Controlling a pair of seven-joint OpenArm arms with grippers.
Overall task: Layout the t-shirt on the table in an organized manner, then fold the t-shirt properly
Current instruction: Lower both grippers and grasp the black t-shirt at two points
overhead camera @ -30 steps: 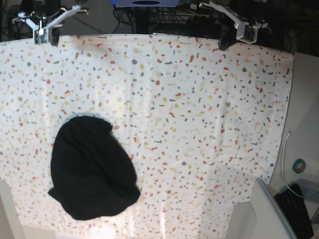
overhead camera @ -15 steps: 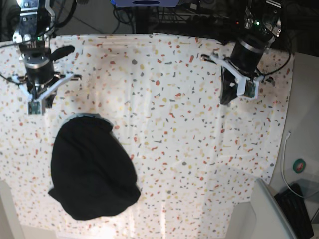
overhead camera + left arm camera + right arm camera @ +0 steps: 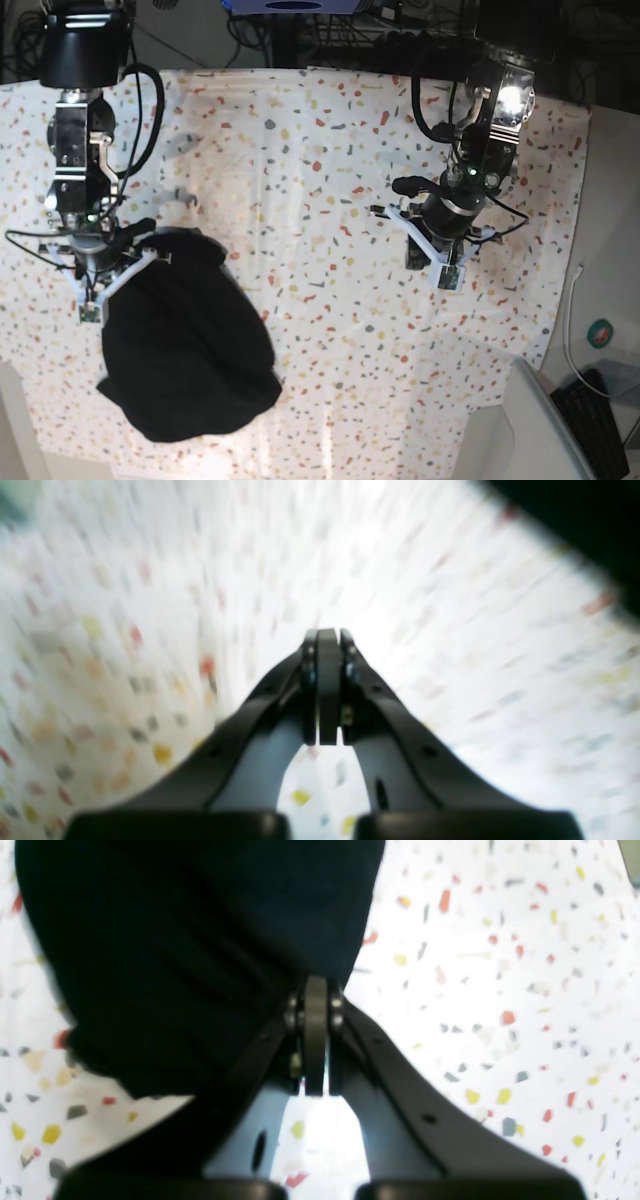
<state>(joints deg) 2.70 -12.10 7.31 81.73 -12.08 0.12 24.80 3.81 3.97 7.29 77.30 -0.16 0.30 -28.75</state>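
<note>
The black t-shirt [image 3: 185, 345] lies in a rumpled heap on the speckled table [image 3: 330, 150] at the near left. My right gripper [image 3: 112, 288] hangs at the heap's far-left edge. In the right wrist view it [image 3: 316, 985] is shut, its tips over the border of the black cloth [image 3: 200, 940], with no cloth seen between the pads. My left gripper [image 3: 414, 262] is shut over bare table at the middle right, well away from the shirt. In the blurred left wrist view its pads [image 3: 327, 635] press together above the flecked cover [image 3: 150, 580].
The table's right edge [image 3: 580, 230] borders a grey surface with a white cable [image 3: 568, 330], a teal round item [image 3: 600, 332] and a black keyboard [image 3: 598, 420]. A dark blurred shape [image 3: 575, 520] fills the left wrist view's top right corner.
Both arms have swung in from the table's far edge toward me. The right gripper has come down to the shirt's far edge, and the left is still moving over bare table. Both stayed shut.
</note>
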